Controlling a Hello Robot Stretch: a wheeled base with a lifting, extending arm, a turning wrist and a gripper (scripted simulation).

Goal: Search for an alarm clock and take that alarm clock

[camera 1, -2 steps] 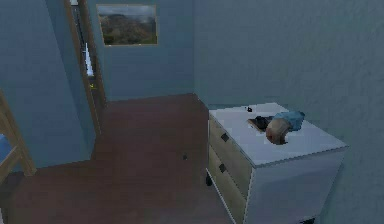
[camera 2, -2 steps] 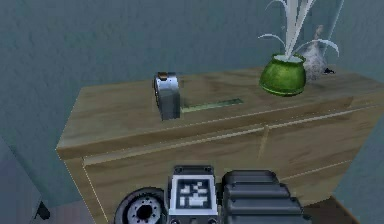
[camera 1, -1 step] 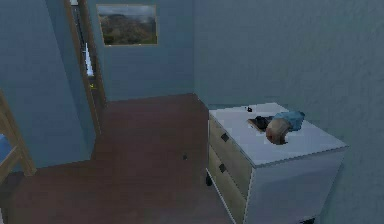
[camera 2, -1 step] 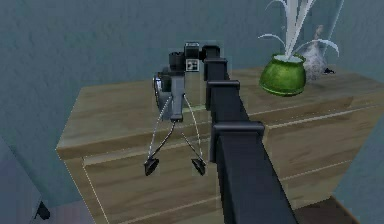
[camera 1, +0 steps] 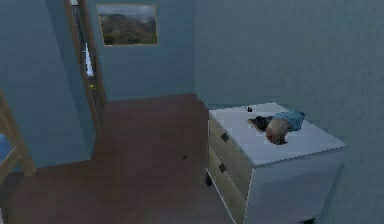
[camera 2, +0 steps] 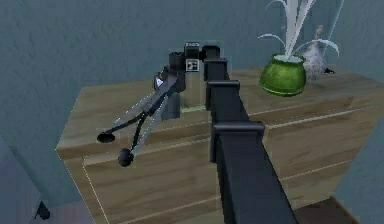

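In the arm side view my arm [camera 2: 235, 140] reaches out over a wooden dresser [camera 2: 300, 135]. The gripper [camera 2: 114, 147] points toward the view's lower left, its thin fingers [camera 2: 140, 118] lying across the dresser's top and front edge. Only bare wood lies behind the far end, so it holds nothing. In the forward view a white dresser [camera 1: 290, 160] stands at the right. On its top lie a small dark blob [camera 1: 262, 123] and a blue and tan thing [camera 1: 283, 127]. I cannot tell whether either is an alarm clock.
A round green pot [camera 2: 283, 76] with pale leaves stands at the wooden dresser's back right, a small pale ornament [camera 2: 320, 55] beside it. The forward view has brown floor [camera 1: 140, 150], a framed picture [camera 1: 127, 25] on the blue back wall and a wooden door frame [camera 1: 88, 60] at the left.
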